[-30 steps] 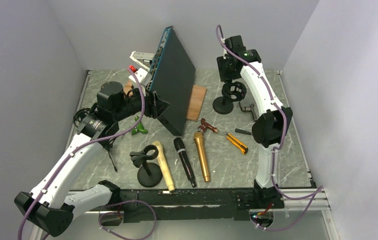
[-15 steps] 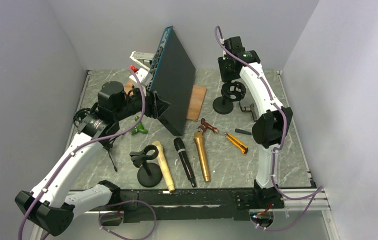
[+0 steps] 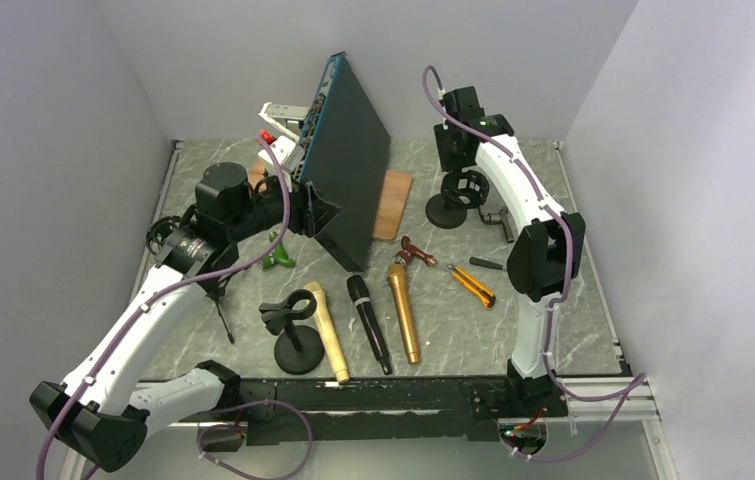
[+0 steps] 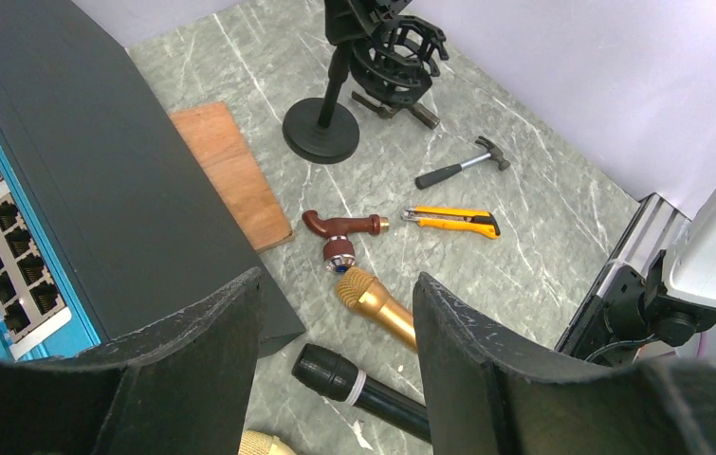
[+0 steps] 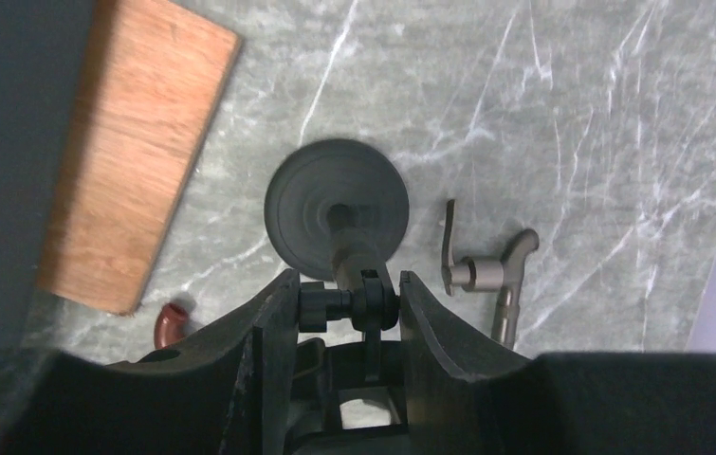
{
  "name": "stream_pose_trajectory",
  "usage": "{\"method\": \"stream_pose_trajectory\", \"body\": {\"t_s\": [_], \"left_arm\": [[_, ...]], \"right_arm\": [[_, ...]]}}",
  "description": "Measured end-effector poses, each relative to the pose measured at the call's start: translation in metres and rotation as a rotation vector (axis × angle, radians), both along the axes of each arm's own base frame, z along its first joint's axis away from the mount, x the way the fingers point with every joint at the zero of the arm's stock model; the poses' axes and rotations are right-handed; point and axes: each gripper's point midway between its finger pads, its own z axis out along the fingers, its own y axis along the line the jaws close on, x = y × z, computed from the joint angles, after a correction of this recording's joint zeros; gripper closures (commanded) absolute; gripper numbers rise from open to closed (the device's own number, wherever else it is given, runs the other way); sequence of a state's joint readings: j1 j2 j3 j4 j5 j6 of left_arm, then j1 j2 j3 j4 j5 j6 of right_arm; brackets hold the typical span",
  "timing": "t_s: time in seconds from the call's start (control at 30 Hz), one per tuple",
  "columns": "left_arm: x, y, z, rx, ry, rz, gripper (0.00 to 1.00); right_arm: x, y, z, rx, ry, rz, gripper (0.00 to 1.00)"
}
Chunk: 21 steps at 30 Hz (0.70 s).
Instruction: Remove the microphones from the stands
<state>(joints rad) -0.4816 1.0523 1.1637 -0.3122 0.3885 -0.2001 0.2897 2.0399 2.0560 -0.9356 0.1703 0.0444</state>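
Three microphones lie on the table near the front: a pale gold one (image 3: 325,330), a black one (image 3: 369,322) and a gold one (image 3: 403,312). The pale gold one rests against the clip of a small black stand (image 3: 296,345). A second black stand with a ring-shaped mount (image 3: 456,192) is at the back; no microphone shows in it. My right gripper (image 3: 458,165) is above it, shut on the stand's knob and pivot joint (image 5: 349,305). My left gripper (image 3: 323,215) is open and empty, held in the air beside the dark box. Between its fingers I see the black microphone (image 4: 363,389) and the gold one (image 4: 377,303).
A tall dark network switch (image 3: 348,160) leans at the back centre, a wooden board (image 3: 393,205) beside it. A brown tap (image 3: 415,252), a yellow utility knife (image 3: 473,285), a small hammer (image 3: 485,264), a metal handle (image 3: 498,218) and a green object (image 3: 278,260) lie around.
My right gripper has moved down a little over the back stand. My left arm has not moved.
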Motion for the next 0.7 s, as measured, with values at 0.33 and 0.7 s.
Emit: {"method": "stream_pose_trajectory", "body": {"t_s": [0.33, 0.7], "left_arm": [[0.0, -0.0002, -0.0002, 0.0, 0.001, -0.001, 0.38], [0.0006, -0.0013, -0.0022, 0.003, 0.006, -0.002, 0.38]], "right_arm": [[0.0044, -0.0014, -0.0046, -0.004, -0.05, -0.008, 0.98], [0.0026, -0.0014, -0.0046, -0.016, -0.043, -0.018, 0.34]]}}
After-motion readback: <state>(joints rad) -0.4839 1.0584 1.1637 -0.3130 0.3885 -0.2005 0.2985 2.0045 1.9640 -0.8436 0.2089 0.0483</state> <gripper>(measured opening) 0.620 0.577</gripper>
